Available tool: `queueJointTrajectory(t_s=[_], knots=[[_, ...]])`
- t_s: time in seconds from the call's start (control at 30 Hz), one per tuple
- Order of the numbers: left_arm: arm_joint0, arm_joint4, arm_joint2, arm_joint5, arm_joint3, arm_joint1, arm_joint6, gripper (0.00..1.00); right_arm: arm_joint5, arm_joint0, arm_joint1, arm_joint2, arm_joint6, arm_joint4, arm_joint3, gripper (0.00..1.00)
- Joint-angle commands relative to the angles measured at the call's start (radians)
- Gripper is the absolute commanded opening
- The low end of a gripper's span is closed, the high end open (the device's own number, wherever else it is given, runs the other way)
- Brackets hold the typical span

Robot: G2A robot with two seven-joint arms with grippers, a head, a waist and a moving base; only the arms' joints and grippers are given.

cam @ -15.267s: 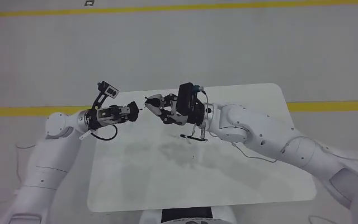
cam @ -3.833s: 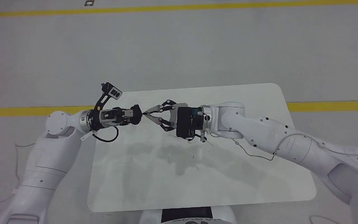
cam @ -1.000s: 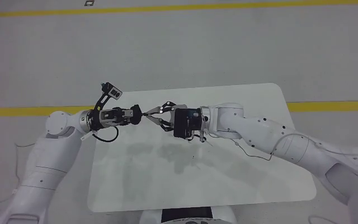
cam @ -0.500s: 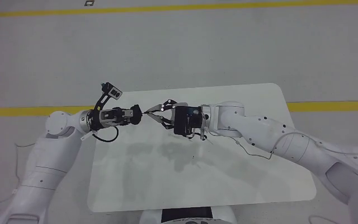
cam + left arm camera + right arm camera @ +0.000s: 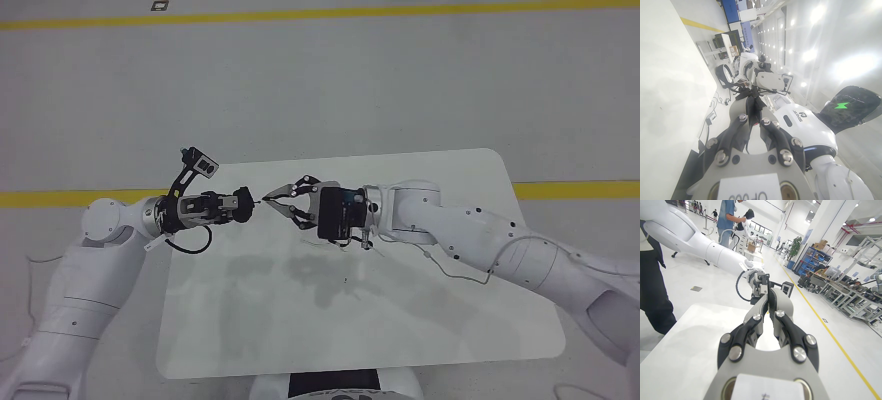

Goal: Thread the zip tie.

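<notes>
Above the white table (image 5: 450,300) my two grippers meet tip to tip. The left gripper (image 5: 249,200) is shut on a thin black zip tie (image 5: 259,199), and the right gripper (image 5: 269,198) is shut on the same tie from the opposite side. In the left wrist view my gripper (image 5: 753,94) pinches the tie (image 5: 749,132), whose tail runs back between the fingers. In the right wrist view my gripper (image 5: 769,291) clamps the strap (image 5: 767,283), which stands up past the fingertips in front of the left gripper (image 5: 760,285).
The table's near and right parts (image 5: 400,320) lie bare under the arms. A person in dark trousers (image 5: 653,291) stands by the table's corner. Racks and benches (image 5: 848,291) stand far off across the yellow floor line.
Fifteen seconds ago the right gripper was already shut, facing the left; now it is shut at the tie. Over the last second its wrist has turned and shifted slightly; the left arm holds still.
</notes>
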Motion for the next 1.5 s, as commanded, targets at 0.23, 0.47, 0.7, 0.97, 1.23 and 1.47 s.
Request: queueJointTrajectory(t_s=[0.23, 0.47, 0.7, 0.97, 1.23, 1.47], knots=[[0.0, 0.0, 0.0, 0.0, 0.0, 0.0, 0.0, 0.0, 0.0, -0.001, 0.005, 0.0, -0.029, -0.018, -0.012, 0.0], [0.0, 0.0, 0.0, 0.0, 0.0, 0.0, 0.0, 0.0, 0.0, -0.006, 0.003, 0.0, -0.027, -0.022, -0.015, 0.0], [0.0, 0.0, 0.0, 0.0, 0.0, 0.0, 0.0, 0.0, 0.0, -0.007, -0.002, 0.0, -0.026, -0.023, -0.007, 0.0], [0.0, 0.0, 0.0, 0.0, 0.0, 0.0, 0.0, 0.0, 0.0, -0.008, -0.007, 0.0, -0.019, -0.025, 0.003, 0.0], [0.0, 0.0, 0.0, 0.0, 0.0, 0.0, 0.0, 0.0, 0.0, -0.011, -0.01, 0.0, -0.012, -0.024, 0.006, 0.0], [0.0, 0.0, 0.0, 0.0, 0.0, 0.0, 0.0, 0.0, 0.0, -0.011, -0.011, 0.0, -0.002, -0.024, 0.006, 0.0]])
